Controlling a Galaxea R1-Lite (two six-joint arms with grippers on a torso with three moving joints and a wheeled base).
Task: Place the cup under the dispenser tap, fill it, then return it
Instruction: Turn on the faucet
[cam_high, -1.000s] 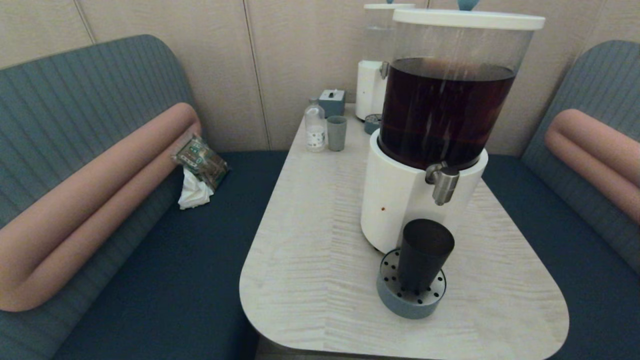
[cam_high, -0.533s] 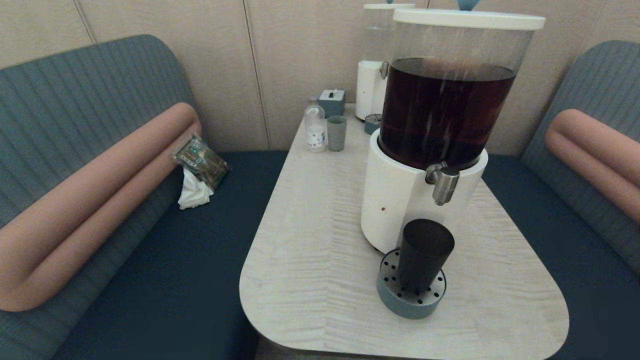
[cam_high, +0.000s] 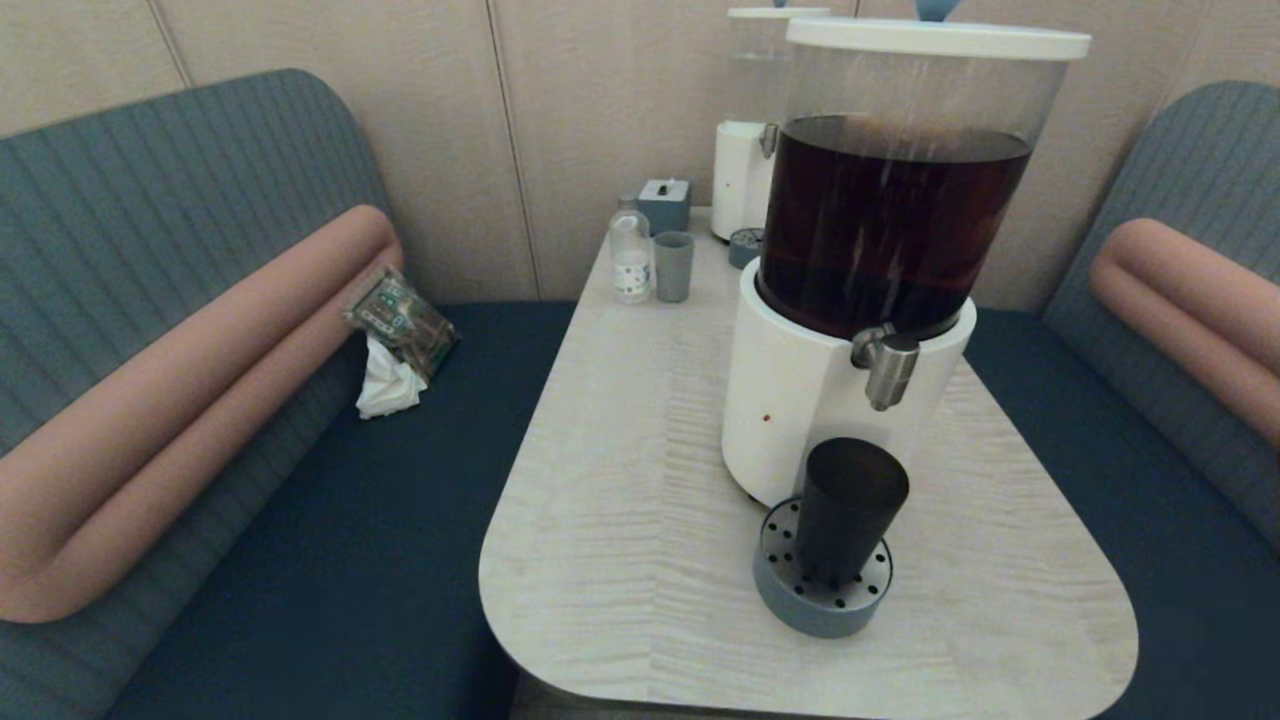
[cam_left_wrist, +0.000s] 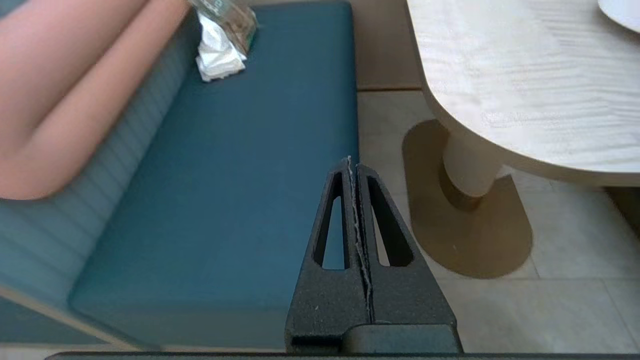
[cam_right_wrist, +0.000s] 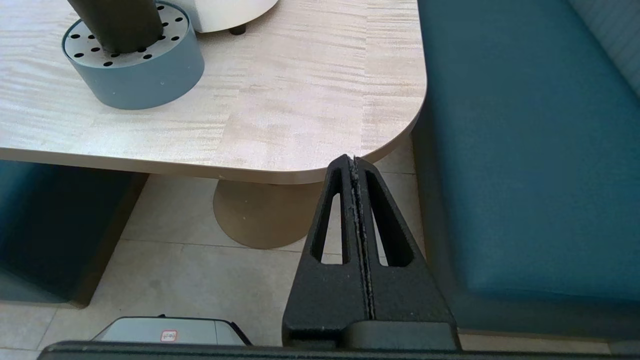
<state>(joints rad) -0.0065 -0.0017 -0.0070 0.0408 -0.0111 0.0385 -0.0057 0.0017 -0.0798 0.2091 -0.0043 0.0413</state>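
Cup (cam_high: 848, 510): dark smoky tumbler, upright, mouth up, standing on the drip tray; no hand on it. It sits under the tap, so by my reading the spout would pour into it.
Drip tray (cam_high: 780, 600): round blue-grey puck with a perforated top, on the table just near of the dispenser base; placed to catch spill, it also lifts the cup above the tabletop.
Dispenser tap (cam_high: 888, 368): short steel spout projecting from the front of the white base, above the cup's rim.
Dispenser (cam_high: 800, 400): white base, clear tank of dark liquid, on the right half of the table.
Left gripper (cam_left_wrist: 352, 167): fingers pressed together, holding nothing; parked low, left of the table, over the bench seat and floor.
Right gripper (cam_right_wrist: 354, 162): fingers closed together, empty; parked below the near right table corner, beside the right bench.
Table (cam_high: 620, 520): pale wood, rounded near corners; the tray stands close to the near edge.
Open room: bare tabletop left and right of the tray gives side approach; the base blocks the far side.
Far clutter: small grey-green cup (cam_high: 673, 266) and bottle (cam_high: 629, 252), side by side.
Stage, judged: cup not yet gripped.
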